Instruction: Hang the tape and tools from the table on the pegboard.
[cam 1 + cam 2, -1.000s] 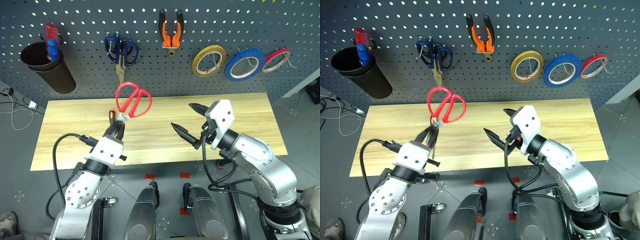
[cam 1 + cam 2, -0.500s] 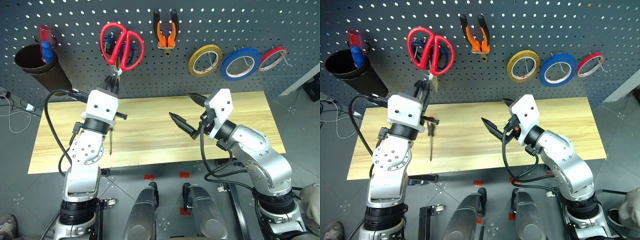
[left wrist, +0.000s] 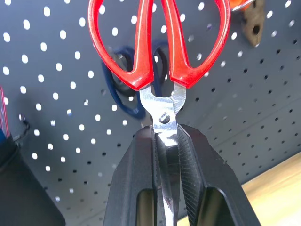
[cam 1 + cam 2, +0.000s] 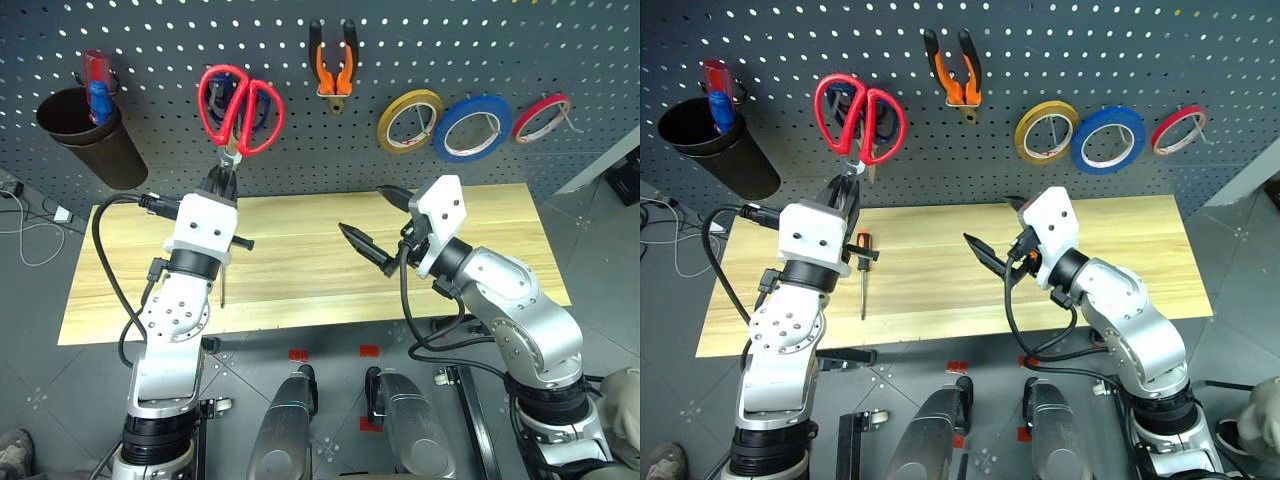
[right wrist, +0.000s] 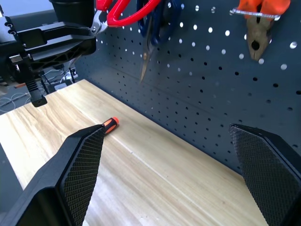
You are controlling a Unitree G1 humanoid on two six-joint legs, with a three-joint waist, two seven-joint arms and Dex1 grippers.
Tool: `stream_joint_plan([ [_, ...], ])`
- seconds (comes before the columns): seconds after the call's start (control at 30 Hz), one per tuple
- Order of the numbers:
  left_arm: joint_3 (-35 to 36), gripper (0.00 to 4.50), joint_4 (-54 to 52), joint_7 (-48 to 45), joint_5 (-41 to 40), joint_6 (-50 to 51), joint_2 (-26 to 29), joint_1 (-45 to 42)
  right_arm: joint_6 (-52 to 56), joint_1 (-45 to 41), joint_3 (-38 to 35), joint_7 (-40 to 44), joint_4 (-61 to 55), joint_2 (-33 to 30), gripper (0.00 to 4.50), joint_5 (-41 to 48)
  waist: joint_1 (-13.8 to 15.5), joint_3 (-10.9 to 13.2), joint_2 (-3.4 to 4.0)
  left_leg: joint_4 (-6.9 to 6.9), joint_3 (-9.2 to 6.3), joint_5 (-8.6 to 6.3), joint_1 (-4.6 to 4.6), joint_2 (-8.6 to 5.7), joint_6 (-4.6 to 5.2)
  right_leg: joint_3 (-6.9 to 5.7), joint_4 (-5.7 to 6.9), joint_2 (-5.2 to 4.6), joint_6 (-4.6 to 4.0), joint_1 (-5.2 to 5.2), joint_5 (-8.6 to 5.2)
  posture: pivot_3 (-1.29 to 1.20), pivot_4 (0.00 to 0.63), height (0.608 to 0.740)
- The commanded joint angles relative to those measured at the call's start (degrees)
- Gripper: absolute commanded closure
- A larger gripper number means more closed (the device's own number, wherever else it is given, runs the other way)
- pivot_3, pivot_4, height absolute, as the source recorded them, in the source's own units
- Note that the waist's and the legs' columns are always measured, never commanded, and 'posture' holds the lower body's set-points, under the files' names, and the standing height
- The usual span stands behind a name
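The left gripper (image 3: 165, 155) is clamped tight on the blades of the red-handled scissors (image 4: 240, 105), holding them handles-up against the pegboard (image 4: 150, 40), right over the blue-handled scissors (image 3: 123, 82) hanging there. The right gripper (image 4: 375, 225) hangs over the middle of the table (image 4: 300, 270), fingers spread wide with nothing between them. The screwdriver (image 4: 862, 275) lies on the table near its left end. On the pegboard, the pliers (image 4: 333, 60) hang at the top centre, with the yellow tape ring (image 4: 410, 120), blue tape (image 4: 472, 127) and red tape ring (image 4: 543, 115) in a row towards the right edge
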Motion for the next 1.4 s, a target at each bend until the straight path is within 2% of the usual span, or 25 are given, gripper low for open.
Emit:
stream_joint_plan([
  [0.03, -1.2, 4.15, -7.2, -0.3, 1.1, -0.6, -0.8, 4.5, -1.4, -0.1, -0.8, -0.4, -1.5, 0.3, 0.00, 0.0, 0.0, 0.0, 0.00, 0.00, 0.01, 0.00, 0.00, 0.00, -0.01, 0.02, 0.00, 0.00, 0.00, 0.00, 0.00, -0.06, 0.370, 0.740],
  [0.2, 0.4, 4.15, -9.5, 0.6, 1.7, 2.6, -2.2, 6.1, -1.7, -0.1, -0.6, -0.6, -1.2, 0.6, 0.00, 0.2, 0.1, 0.0, 0.00, 0.01, -0.03, 0.00, 0.00, 0.02, 0.00, -0.01, 0.03, 0.01, 0.00, 0.00, 0.00, -0.05, 0.367, 0.740],
  [0.4, 2.8, 4.15, -4.2, 0.6, 0.3, 3.8, -1.4, 1.1, -2.2, -1.7, 0.1, -0.3, 0.0, 1.4, 0.00, 0.0, 0.2, 0.0, 0.00, 0.16, -0.02, 0.00, 0.00, 0.02, 0.02, -0.03, 0.06, 0.03, 0.00, 0.04, 0.00, -0.05, 0.363, 0.740],
  [0.83, -1.2, 4.15, 11.7, -0.5, 0.2, -2.9, -1.0, -6.5, -1.5, -8.2, 1.0, -0.9, 0.1, 4.9, 0.00, 0.4, 0.1, 0.0, 0.00, 0.17, -0.04, 0.08, 0.01, 0.02, -0.13, -0.04, 0.14, 0.03, -0.01, 0.02, 0.02, -0.07, 0.356, 0.740],
  [0.9, -1.7, 4.15, 13.2, -1.5, -0.6, -0.8, -1.5, -6.1, -1.5, -8.0, 1.3, -1.0, -0.1, 5.1, 0.00, 0.3, 0.2, 0.0, 0.00, 0.17, -0.03, 0.09, 0.01, 0.01, -0.15, -0.04, 0.12, 0.01, -0.02, 0.03, 0.02, -0.07, 0.356, 0.740],
  [0.97, -1.4, 3.40, 13.8, -2.5, -2.7, 1.2, -2.5, -4.8, -1.4, -7.6, 1.6, -1.3, -0.3, 5.4, 0.00, 0.1, 0.1, 0.0, 0.00, 0.17, -0.03, 0.10, 0.01, 0.00, -0.17, -0.03, 0.11, 0.00, -0.02, 0.04, 0.02, -0.08, 0.358, 0.740],
  [1.07, -2.4, 2.58, 14.6, -4.4, -3.4, 3.2, -2.2, -2.0, -0.4, -6.5, 2.7, -2.2, -1.0, 6.0, 0.00, 0.0, 0.0, 0.0, 0.00, 0.17, -0.02, 0.11, 0.01, 0.00, -0.18, -0.02, 0.11, 0.00, -0.02, 0.03, 0.02, -0.08, 0.356, 0.740],
  [1.13, -2.5, 1.97, 15.3, -5.2, -4.6, 8.7, -2.9, 0.0, 0.8, -5.8, 3.5, -3.3, -1.5, 6.8, 0.00, 0.2, -0.1, 0.0, 0.00, 0.16, -0.03, 0.11, 0.01, 0.01, -0.19, -0.01, 0.12, 0.01, -0.02, 0.01, 0.02, -0.08, 0.353, 0.740],
  [1.27, 3.1, 0.73, 18.5, -6.0, -10.7, 18.7, -4.2, 2.2, 10.2, -5.0, 7.2, -7.1, -3.0, 8.3, 0.00, 0.3, -0.3, 0.0, 0.01, 0.16, -0.03, 0.09, 0.03, 0.02, -0.15, 0.01, 0.16, 0.02, -0.02, 0.01, 0.02, -0.08, 0.363, 0.740],
  [1.4, 9.2, 0.73, 24.1, -6.2, -14.9, 24.6, -1.2, -2.2, 17.9, -5.4, 8.1, -9.6, -5.0, 10.7, 0.00, 1.9, -0.3, 0.0, 0.00, 0.21, -0.04, 0.03, 0.02, 0.04, -0.05, 0.01, 0.51, 0.02, -0.03, -0.17, 0.01, -0.08, 0.378, 0.740],
])
